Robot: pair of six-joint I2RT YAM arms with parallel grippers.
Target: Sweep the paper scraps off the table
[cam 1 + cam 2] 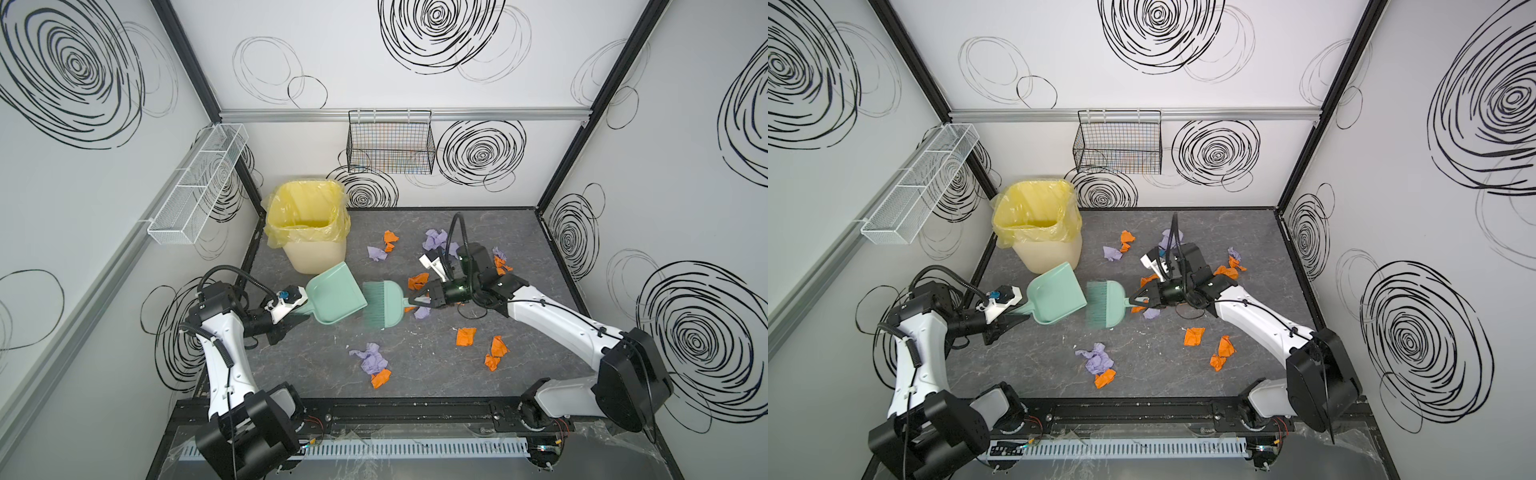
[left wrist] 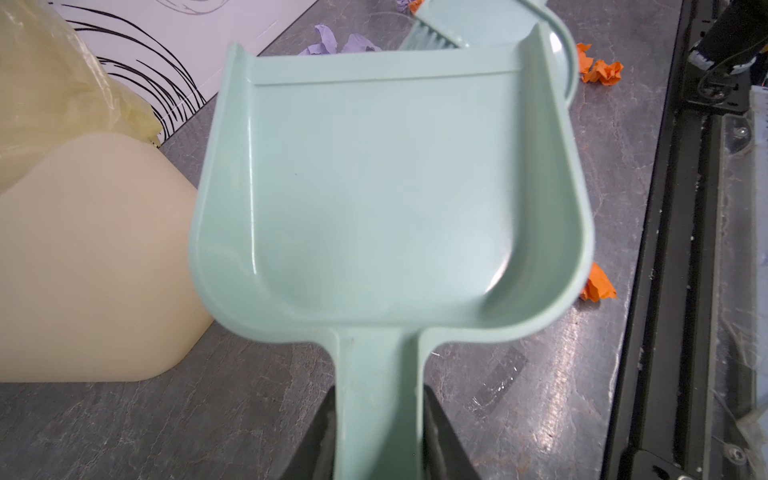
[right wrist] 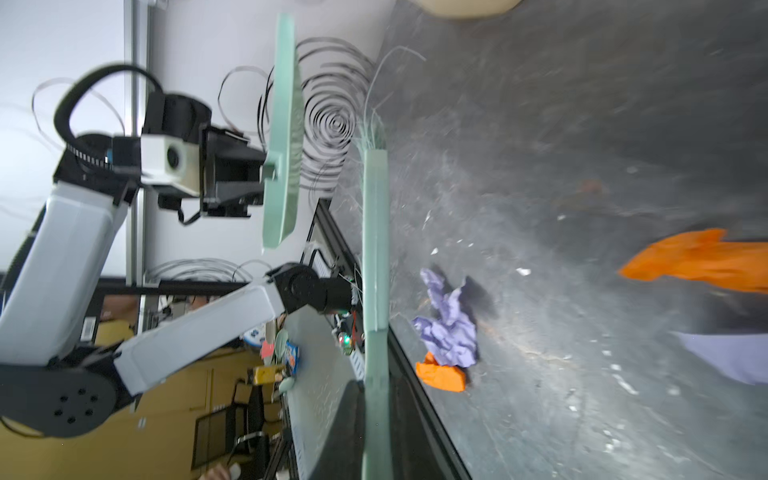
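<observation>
My left gripper [image 1: 297, 316] [image 1: 1017, 318] [image 2: 380, 436] is shut on the handle of a mint-green dustpan [image 1: 334, 293] [image 1: 1054, 293] [image 2: 390, 187]. The pan is empty. My right gripper [image 1: 415, 301] [image 1: 1138, 300] [image 3: 376, 415] is shut on the handle of a matching green brush [image 1: 380, 305] [image 1: 1104, 305] [image 3: 374, 249], whose bristles sit next to the pan's open lip. Orange and lilac paper scraps [image 1: 465, 336] [image 1: 1096, 359] [image 2: 602, 72] [image 3: 449, 332] lie scattered over the dark grey table [image 1: 316, 365] [image 1: 1017, 361], mostly right of and behind the brush.
A cream bin with a yellow bag [image 1: 307, 232] [image 1: 1038, 224] [image 2: 83, 257] stands at the back left, close behind the dustpan. A black wire basket [image 1: 390, 143] and a white one [image 1: 195, 187] hang on the walls. A black rail [image 1: 395, 411] edges the table's front.
</observation>
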